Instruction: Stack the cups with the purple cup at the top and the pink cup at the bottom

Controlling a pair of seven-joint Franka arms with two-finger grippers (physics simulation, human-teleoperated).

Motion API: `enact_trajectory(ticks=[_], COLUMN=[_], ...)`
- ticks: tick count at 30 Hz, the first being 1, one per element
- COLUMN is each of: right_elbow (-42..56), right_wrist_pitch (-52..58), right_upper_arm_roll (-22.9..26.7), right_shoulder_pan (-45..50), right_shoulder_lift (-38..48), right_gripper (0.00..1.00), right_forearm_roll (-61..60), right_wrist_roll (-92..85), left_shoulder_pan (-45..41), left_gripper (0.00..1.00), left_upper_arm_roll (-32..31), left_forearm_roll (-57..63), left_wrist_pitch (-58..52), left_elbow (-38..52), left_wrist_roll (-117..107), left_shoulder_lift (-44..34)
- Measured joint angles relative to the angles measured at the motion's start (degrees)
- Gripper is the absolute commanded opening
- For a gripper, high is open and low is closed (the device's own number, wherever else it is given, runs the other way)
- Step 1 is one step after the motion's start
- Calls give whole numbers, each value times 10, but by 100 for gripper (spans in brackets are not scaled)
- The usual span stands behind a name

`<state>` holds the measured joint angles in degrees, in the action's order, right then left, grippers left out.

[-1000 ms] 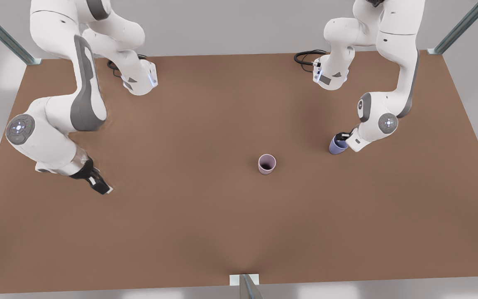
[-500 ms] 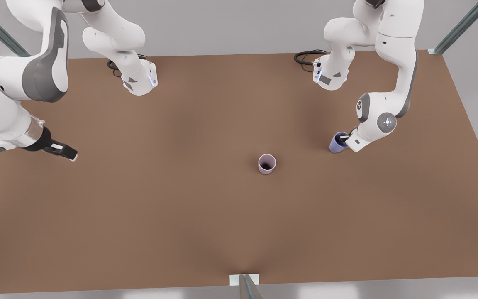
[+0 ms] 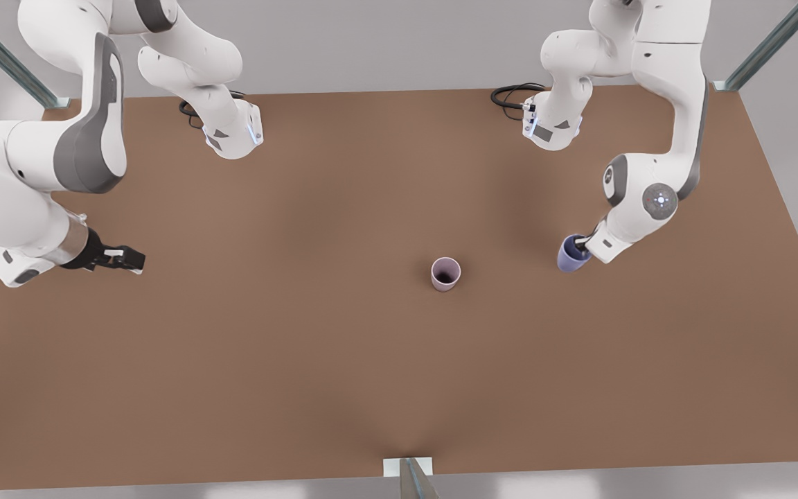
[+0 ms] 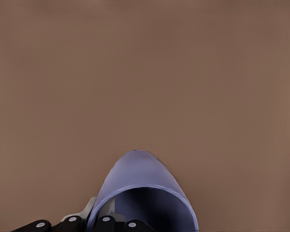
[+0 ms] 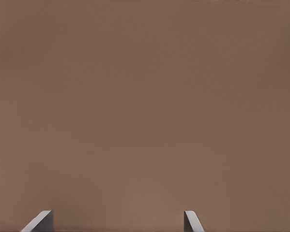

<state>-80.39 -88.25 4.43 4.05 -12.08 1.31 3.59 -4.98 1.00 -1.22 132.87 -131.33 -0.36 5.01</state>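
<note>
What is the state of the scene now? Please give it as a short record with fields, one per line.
pink cup: upright on the table, near the middle, apart from both grippers
purple cup: tilted, held at its rim by the left gripper, on the front view's right of the pink cup
left gripper: shut on the purple cup
right gripper: open, holds nothing, over the table at the front view's left edge, waiting
stack: not yet made; the cups are apart
</note>
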Motion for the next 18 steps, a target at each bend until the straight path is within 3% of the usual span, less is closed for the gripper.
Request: enact_trajectory(ticks=[9, 13, 18], right_elbow=[0, 0, 0], right_wrist_pitch=[-9, -11, -13], right_upper_arm_roll=[-1, -1, -1], right_shoulder_pan=[1, 1, 1], right_shoulder_lift=[-1, -1, -1], right_gripper=[100, 100, 100], right_forearm_roll=[0, 0, 0], right_wrist_roll=[-40, -52, -64], left_shoulder_pan=[-36, -41, -60], left_gripper=[21, 21, 21], left_upper_arm_roll=[-184, -221, -229], left_forearm_roll=[-15, -21, -24], left_wrist_pitch=[-143, -168, -184], left_elbow=[271, 334, 345], left_wrist_roll=[-111, -183, -261], left_shoulder_lift=[101, 147, 170])
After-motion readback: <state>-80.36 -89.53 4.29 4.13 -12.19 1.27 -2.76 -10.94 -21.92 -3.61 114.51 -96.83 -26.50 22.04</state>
